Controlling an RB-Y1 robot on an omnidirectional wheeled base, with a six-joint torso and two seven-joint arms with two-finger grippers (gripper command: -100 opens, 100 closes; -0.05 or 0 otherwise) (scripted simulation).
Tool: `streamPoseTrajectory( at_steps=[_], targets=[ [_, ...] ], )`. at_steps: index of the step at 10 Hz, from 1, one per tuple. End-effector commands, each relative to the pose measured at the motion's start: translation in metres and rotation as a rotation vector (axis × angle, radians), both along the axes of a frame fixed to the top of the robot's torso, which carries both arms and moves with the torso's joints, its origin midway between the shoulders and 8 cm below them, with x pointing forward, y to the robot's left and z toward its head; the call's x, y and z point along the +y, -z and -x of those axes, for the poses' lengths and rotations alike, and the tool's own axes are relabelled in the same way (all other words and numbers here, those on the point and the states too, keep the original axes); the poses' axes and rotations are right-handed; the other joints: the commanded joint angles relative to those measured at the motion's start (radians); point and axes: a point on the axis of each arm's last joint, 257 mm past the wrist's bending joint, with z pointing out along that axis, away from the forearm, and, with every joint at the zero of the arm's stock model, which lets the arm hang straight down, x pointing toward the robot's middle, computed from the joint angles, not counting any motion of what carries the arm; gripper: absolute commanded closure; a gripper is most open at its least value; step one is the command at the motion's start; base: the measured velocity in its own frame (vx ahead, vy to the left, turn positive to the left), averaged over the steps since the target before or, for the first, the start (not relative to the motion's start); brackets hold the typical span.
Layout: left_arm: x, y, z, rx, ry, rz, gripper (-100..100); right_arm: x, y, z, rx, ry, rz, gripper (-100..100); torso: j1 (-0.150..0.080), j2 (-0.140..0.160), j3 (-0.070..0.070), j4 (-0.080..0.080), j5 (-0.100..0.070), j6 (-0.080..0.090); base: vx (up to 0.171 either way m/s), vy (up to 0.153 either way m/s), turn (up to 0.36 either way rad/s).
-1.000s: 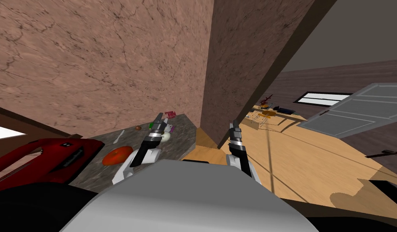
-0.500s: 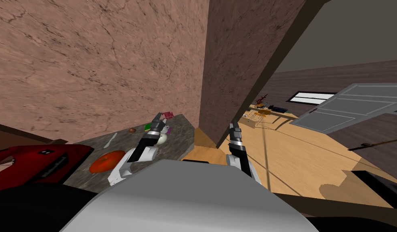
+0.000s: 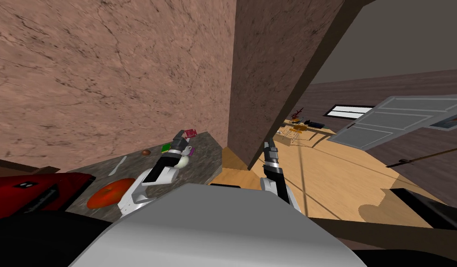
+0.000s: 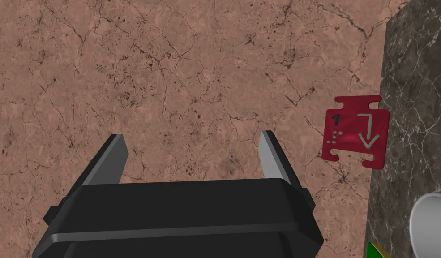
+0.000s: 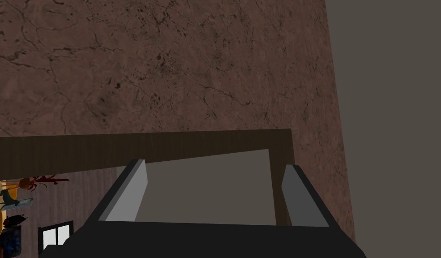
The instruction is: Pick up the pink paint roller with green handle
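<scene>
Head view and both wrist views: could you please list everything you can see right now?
counter: one, dark marbled grey, against the brown wall
red tag: one, at the counter's far end
green object: one, on the counter beside the left arm
white vessel: one, on the counter
orange-red round thing: one, on the counter's near end
white utensil: one, on the counter
door: one, grey, open
left claw: open, facing the wall
right claw: open

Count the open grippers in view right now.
2. The left gripper is open over the far end of the dark counter, near the red tag. The right gripper is open too, to the right of the counter, over the wood floor. None hidden.
</scene>
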Motion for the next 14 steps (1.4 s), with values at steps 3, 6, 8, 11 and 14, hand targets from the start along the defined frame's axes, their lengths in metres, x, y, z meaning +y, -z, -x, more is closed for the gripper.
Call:
streamPoseTrajectory(
  at_steps=[3, 6, 8, 11, 14],
  targets=[
    [0.018, 0.014, -0.005, 0.073, -0.028, 0.046, -100, 0.0, 0.0, 0.0, 0.0, 0.0, 0.0, 0, 0.0, 0.0, 0.0, 0.0, 0.0, 0.0, 0.015, -0.021, -0.048],
    [0.032, 0.024, -0.009, 0.127, -0.049, 0.086, -100, 0.0, 0.0, 0.0, 0.0, 0.0, 0.0, 0, 0.0, 0.0, 0.0, 0.0, 0.0, 0.0, 0.019, -0.019, -0.046],
    [0.043, 0.028, -0.012, 0.156, -0.062, 0.122, -100, 0.0, 0.0, 0.0, 0.0, 0.0, 0.0, 0, 0.0, 0.0, 0.0, 0.0, 0.0, 0.0, 0.016, -0.017, -0.083],
    [0.055, 0.038, -0.014, 0.208, -0.082, 0.166, -100, 0.0, 0.0, 0.0, 0.0, 0.0, 0.0, 0, 0.0, 0.0, 0.0, 0.0, 0.0, 0.0, 0.015, -0.013, -0.048],
    [0.067, 0.05, -0.016, 0.263, -0.103, 0.211, -100, 0.0, 0.0, 0.0, 0.0, 0.0, 0.0, 0, 0.0, 0.0, 0.0, 0.0, 0.0, 0.0, 0.012, -0.014, -0.049]
  ],
)
